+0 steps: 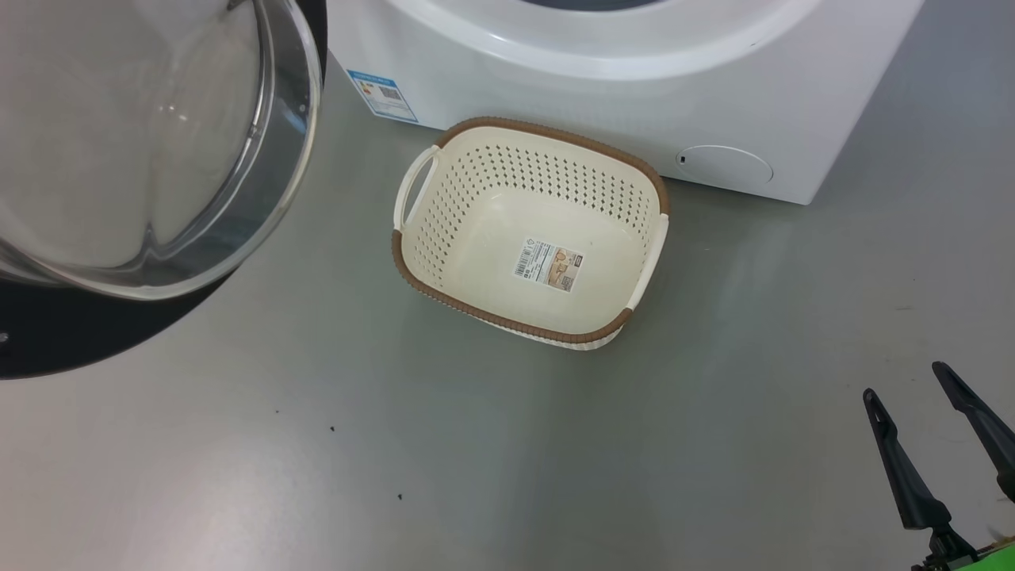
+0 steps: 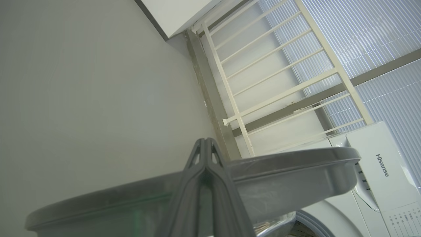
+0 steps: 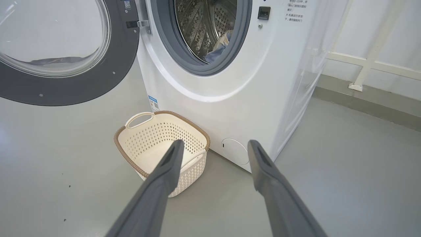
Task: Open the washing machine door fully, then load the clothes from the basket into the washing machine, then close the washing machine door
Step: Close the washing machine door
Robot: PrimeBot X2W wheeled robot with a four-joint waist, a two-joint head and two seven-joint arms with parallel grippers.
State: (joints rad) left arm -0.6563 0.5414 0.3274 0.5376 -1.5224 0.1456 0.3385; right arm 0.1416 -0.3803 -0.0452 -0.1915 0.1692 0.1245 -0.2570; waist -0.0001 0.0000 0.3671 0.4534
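The basket (image 1: 476,182) stands on the floor against the washing machine's (image 3: 236,98) front and holds nothing. The clothes (image 3: 215,51) lie in the drum, so closing looks like the step in hand. The left pincer (image 2: 205,141), pressed together, is at the washing machine door's (image 3: 65,89) rim. It should push steadily until the latch meets. The right pincer (image 3: 215,142) hangs spread, holding nothing. One door, one basket, one machine; the garments are too bunched to count.

Ahead of right pincer (image 3: 215,144): washing machine (image 3: 263,98) blocks.
Ahead-left: basket (image 3: 154,138), then open washing machine door (image 3: 82,89).
Right: bare floor (image 3: 345,171), free passage.
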